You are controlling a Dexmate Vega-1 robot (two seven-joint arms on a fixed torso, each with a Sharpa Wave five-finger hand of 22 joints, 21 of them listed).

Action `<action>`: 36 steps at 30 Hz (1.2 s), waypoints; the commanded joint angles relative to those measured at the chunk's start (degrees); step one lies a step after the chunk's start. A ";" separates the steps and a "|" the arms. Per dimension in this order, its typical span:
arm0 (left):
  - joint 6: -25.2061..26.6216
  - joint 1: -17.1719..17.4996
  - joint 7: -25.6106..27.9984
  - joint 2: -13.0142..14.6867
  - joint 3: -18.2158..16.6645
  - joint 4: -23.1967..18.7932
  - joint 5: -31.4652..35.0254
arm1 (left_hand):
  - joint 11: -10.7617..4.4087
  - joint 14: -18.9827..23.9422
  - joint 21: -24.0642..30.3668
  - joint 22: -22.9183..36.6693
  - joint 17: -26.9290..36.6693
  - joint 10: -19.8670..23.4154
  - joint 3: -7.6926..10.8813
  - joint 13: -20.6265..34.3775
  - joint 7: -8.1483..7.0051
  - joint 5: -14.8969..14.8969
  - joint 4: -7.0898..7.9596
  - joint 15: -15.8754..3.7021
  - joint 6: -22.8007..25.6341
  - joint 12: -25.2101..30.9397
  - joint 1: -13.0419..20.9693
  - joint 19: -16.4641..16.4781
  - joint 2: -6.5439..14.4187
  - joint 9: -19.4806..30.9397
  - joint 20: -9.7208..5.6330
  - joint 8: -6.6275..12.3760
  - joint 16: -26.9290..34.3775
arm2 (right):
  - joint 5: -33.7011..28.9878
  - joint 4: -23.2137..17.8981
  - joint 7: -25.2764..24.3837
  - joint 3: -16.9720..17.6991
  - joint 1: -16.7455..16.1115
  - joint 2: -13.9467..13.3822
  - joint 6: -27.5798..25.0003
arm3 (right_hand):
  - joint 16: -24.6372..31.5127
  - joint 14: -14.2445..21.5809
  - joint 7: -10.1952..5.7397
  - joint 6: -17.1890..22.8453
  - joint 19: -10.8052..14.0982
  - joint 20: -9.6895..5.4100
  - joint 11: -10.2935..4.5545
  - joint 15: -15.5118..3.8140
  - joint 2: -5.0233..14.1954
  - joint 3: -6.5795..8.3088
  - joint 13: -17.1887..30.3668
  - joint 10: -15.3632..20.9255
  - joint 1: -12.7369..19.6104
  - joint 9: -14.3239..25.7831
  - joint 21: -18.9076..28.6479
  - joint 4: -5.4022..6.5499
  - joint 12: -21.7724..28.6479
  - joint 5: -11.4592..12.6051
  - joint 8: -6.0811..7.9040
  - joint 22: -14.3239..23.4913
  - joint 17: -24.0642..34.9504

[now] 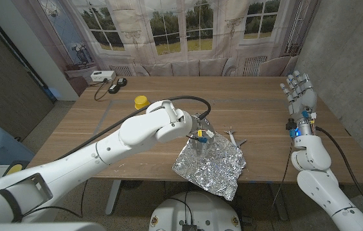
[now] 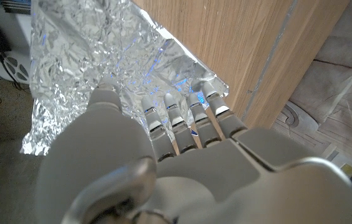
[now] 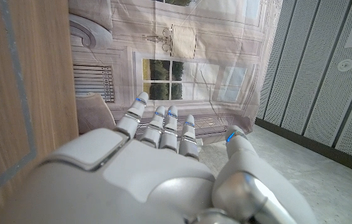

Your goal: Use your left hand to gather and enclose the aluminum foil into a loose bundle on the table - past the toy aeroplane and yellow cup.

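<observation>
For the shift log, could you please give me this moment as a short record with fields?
foil: crinkled aluminum foil sheet at the table's near edge, one corner hanging over it
left hand: left hand over the foil's far part, fingers part open
right hand: right hand raised over the table's right end, fingers spread, holding nothing
yellow cup: yellow cup farther back on the table
bundle: not yet formed

left robot hand [image 1: 200,136] reaching down, right robot hand [image 1: 299,90] raised, spread

Crinkled shiny aluminum foil [image 1: 210,165] on matt wood-grain table [image 1: 252,102].
</observation>
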 commanded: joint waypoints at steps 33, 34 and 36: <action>4.46 16.87 29.24 1.56 -4.36 5.16 25.59 | 4.36 -10.09 -6.26 0.93 1.80 -24.65 -13.57 1.27 -0.02 4.41 5.95 3.26 -37.57 -1.90 -5.11 3.22 1.78 0.14 7.77 -0.49 0.13 | -0.65 -0.18 0.16 -0.69 0.96 -1.55 -2.02 | 0.77 2.33 1.21 3.90 1.13 -0.05 0.65 0.53 -0.14 0.56 0.27 3.07 -0.15 0.15 0.33 0.15 0.87 0.35 1.16 0.28 0.07; 3.68 16.27 26.62 1.09 -4.00 5.33 26.12 | 4.42 -10.14 -6.25 0.93 1.80 -24.52 -13.63 1.26 -0.01 4.41 5.98 3.36 -37.53 -1.80 -5.15 3.28 1.76 0.14 7.77 -0.43 0.17 | -0.75 -0.21 -0.03 -0.77 1.07 -1.44 -2.08 | 0.79 2.41 1.19 3.91 1.13 -0.04 0.57 0.50 -0.15 0.56 0.28 3.09 -0.16 0.15 0.33 0.15 0.86 0.35 1.14 0.28 0.07; 2.90 15.60 24.02 0.47 -3.41 6.02 27.27 | 3.91 -10.69 -5.14 0.93 1.51 -22.99 -14.38 1.09 -0.04 4.54 6.00 3.66 -35.41 -0.63 -4.96 7.07 1.48 0.15 7.54 0.63 0.63 | -0.85 0.10 0.08 -0.96 1.41 -1.30 -1.88 | 0.81 2.52 1.17 3.88 1.18 -0.06 0.62 0.57 -0.16 0.57 0.28 3.17 -0.18 0.15 0.34 0.16 0.88 0.35 1.10 0.28 0.08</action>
